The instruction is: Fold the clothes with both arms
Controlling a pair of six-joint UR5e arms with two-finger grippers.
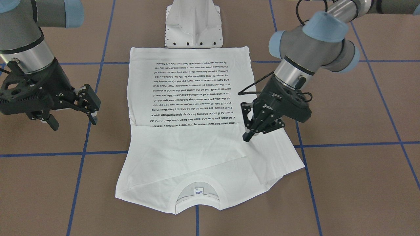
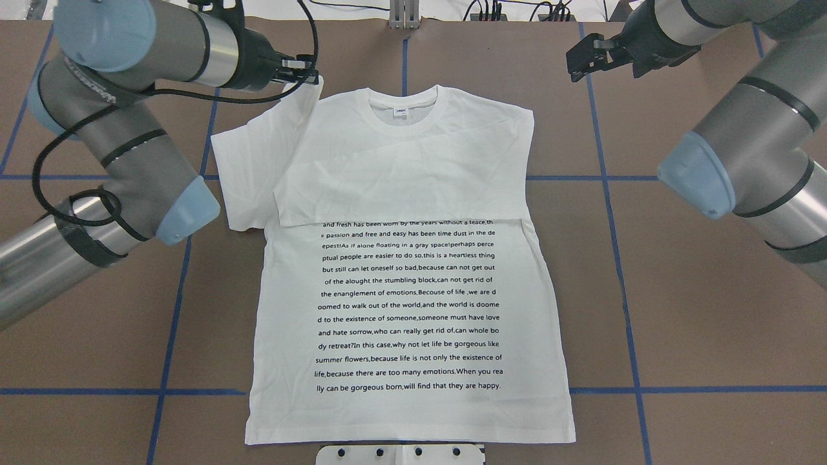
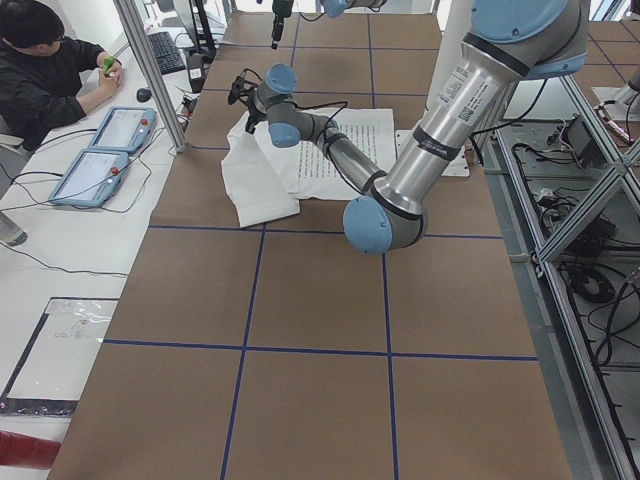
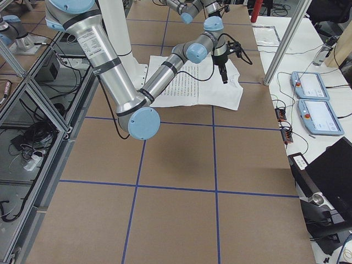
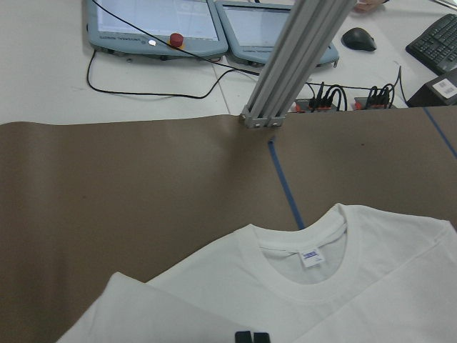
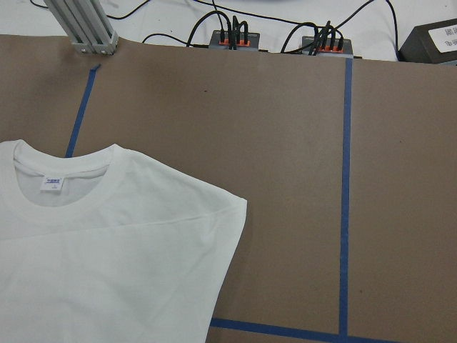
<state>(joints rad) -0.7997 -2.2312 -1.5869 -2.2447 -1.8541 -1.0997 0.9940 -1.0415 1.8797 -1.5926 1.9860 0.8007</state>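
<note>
Overhead exterior: left pincer point(image 2: 310, 75) pinches sleeve of shirt point(image 2: 400, 290); right pincer point(image 2: 581, 58) spread, off shirt. One-sided pull may skew fold.

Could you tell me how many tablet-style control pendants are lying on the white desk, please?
2. They lie side by side on the white desk: the first pendant in plain sight, the second pendant partly behind the aluminium post. I see no others, hidden or otherwise.

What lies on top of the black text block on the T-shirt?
A folded sleeve of the T-shirt lies across the text block's top edge. The lines under it are hidden.
</note>
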